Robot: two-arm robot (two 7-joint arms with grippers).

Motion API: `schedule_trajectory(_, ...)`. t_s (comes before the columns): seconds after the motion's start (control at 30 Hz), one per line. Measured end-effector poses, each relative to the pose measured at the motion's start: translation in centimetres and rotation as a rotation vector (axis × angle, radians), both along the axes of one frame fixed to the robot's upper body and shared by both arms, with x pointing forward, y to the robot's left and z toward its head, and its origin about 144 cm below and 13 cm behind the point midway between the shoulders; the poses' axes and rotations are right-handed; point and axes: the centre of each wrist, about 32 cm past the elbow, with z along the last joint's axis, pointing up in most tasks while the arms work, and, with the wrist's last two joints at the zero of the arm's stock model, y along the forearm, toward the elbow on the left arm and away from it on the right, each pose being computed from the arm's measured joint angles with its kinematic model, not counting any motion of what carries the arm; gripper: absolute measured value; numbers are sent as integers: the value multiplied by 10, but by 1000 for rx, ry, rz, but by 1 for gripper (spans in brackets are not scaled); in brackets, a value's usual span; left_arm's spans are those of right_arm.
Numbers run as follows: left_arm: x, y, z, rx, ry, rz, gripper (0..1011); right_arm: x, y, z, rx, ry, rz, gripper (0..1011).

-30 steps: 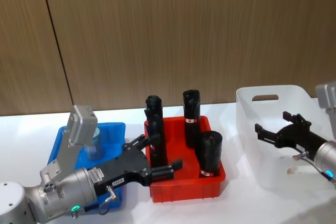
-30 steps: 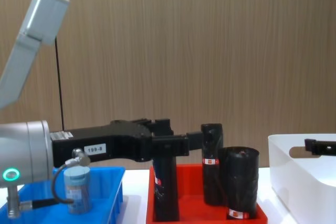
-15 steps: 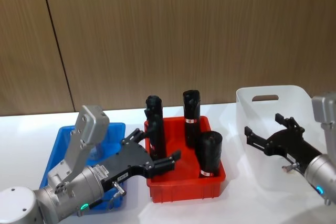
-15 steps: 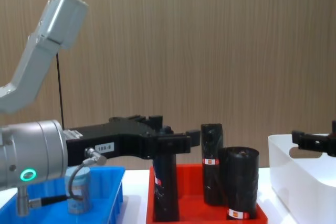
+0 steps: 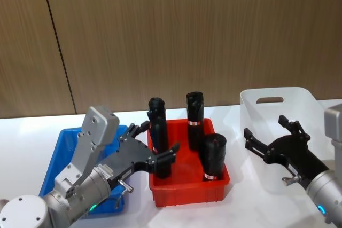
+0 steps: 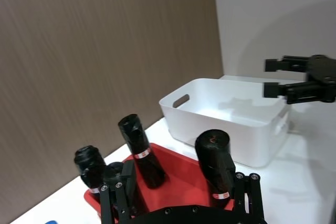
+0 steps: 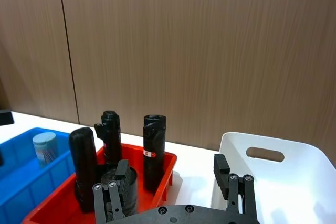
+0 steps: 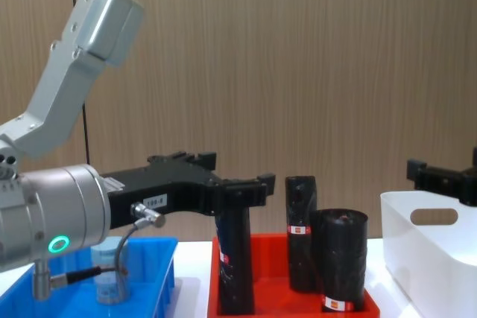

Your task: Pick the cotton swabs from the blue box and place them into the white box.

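While the left gripper (image 5: 152, 138) and right gripper (image 5: 263, 125) hover wide open and empty, a white table (image 5: 21, 132) meets a wood-panelled wall (image 5: 187, 25).

The wall (image 5: 160, 36) is brown wood panelling with a fine vertical grain and one dark seam, and the counter (image 5: 26, 132) is white. The blue box (image 5: 56, 152) is bright blue, the tray (image 5: 187, 198) red, and the white box (image 5: 299, 99) plain white. The rolls (image 5: 214, 153) are black with red-and-white label bands. The cotton swabs (image 7: 44, 148) sit in a clear tub with a pale blue lid. The left gripper (image 5: 154, 141) and right gripper (image 5: 264, 126) are black on silver-grey arms.
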Motion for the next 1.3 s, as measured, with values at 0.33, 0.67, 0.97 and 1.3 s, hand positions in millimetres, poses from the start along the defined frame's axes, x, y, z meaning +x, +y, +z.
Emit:
schedule_trajectory(0.33,-7,-11,1,15,-46,99,1004,-13,7,3,20,-26,-14,1002)
schedule_trajectory(0.67,-14,-21,3,24,-97,197,1004,-13,7,3,20,-26,-13,1002)
schedule_trajectory(0.97,-20,-29,4,27,-141,276,1004,-13,7,3,20,-26,-13,1002)
schedule_trajectory(1.3,-22,-31,4,28,-151,295,1004,-13,7,3,20,-26,-12,1002)
